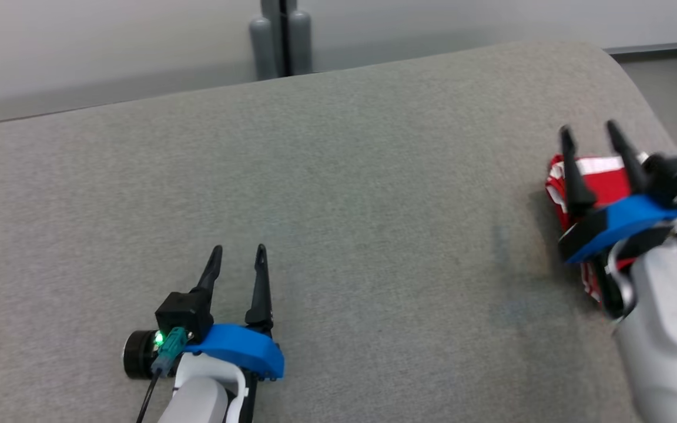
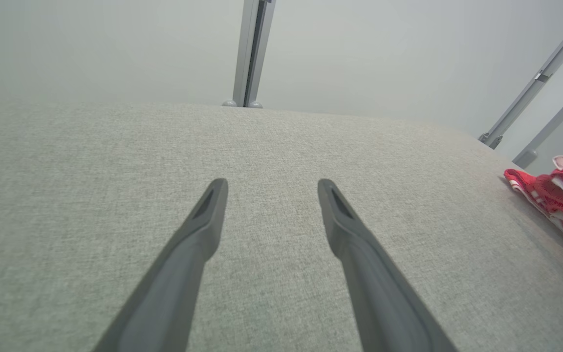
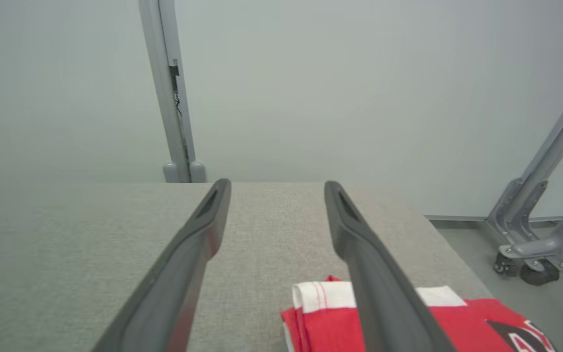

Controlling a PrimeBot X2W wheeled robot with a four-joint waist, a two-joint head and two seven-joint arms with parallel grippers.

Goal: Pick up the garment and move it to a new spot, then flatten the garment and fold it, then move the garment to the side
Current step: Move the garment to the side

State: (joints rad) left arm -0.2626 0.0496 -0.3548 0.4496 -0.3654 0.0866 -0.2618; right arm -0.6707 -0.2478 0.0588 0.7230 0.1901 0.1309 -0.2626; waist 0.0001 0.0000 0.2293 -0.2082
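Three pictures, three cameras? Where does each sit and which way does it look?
Head view: on the robot's head, looking forward and down at the grey fabric-covered table; shows the left gripper and right gripper.
Left wrist view: on the left wrist, looking along its own two fingers across the table.
Right wrist view: on the right wrist, looking along its fingers, over the red and white garment.
Shared: all three catch the garment and the grey upright post behind the table.

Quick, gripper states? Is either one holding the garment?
Left gripper: open, empty, over the grey surface.
Right gripper: open, over the garment, not gripping it.
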